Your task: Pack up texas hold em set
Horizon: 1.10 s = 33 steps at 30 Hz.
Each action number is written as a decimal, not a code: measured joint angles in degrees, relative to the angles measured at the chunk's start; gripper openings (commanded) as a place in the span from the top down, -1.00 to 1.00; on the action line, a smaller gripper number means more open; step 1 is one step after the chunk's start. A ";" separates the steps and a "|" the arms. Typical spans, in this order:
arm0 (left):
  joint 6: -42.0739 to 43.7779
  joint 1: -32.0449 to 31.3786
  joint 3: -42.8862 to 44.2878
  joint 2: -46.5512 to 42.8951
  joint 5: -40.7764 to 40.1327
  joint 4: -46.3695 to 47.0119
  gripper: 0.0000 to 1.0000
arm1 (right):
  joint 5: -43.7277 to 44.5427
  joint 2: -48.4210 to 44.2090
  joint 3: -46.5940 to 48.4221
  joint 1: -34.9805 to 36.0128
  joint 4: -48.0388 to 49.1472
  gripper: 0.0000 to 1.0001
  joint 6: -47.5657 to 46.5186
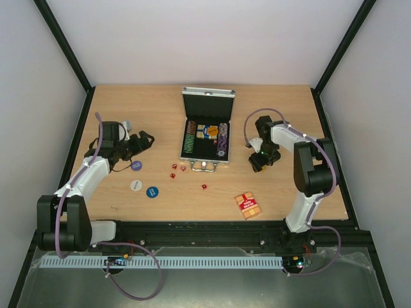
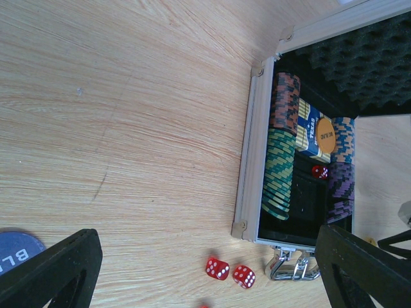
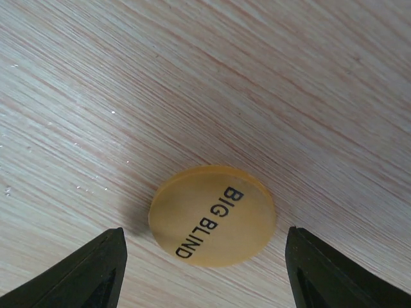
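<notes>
Straddling the yellow disc (image 3: 212,215) with the right gripper (image 1: 259,162), jaws apart, a finger on each side and touching it on neither. Lies flat on the table (image 1: 289,106), lettering up, just right of the case (image 2: 247,160). Too thin for any hold but across the rim, hence, by the look of it, the low approach squared across its width. Holds the left gripper (image 1: 145,139) spread wide and empty toward the left edge, facing the case's left wall, near two blue discs (image 1: 135,165) and a white disc (image 1: 136,185). Probably parked within reach of them.

Finds the case mid-table toward the far edge, open: lid (image 1: 208,102) upright along the far side, handle (image 1: 205,165) pointing at the near edge, mouth up for loading. Seems about as long near to far as along the hinge, which runs left to right, parallel with the far edge. Carries chips (image 2: 279,170) in rows running near to far, an orange disc (image 2: 324,135) on top, one die (image 2: 319,171) in the black well. Leaves loose dice (image 2: 218,268) mostly left of the handle, one near of it. Leaves the deck (image 1: 247,205) toward the near right corner, long axis roughly near to far, slightly skewed.
</notes>
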 measured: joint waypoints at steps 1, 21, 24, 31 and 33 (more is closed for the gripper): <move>0.00 0.00 0.00 0.00 0.00 0.00 -0.88 | 0.00 0.55 0.07 0.00 0.00 -0.41 0.02; 0.00 0.00 0.00 0.00 0.02 0.00 -0.88 | 0.55 3.37 2.21 0.00 -0.50 0.05 0.48; 0.00 0.00 0.00 0.00 0.02 0.00 -0.88 | -0.07 3.43 2.49 -0.02 -1.03 0.09 0.48; 0.00 0.00 0.00 0.00 0.02 0.00 -0.88 | -1.64 3.37 2.99 -0.04 -2.45 0.10 0.90; 0.00 0.00 0.00 0.00 0.02 0.00 -0.88 | -2.16 3.04 3.56 0.07 -3.30 0.10 1.16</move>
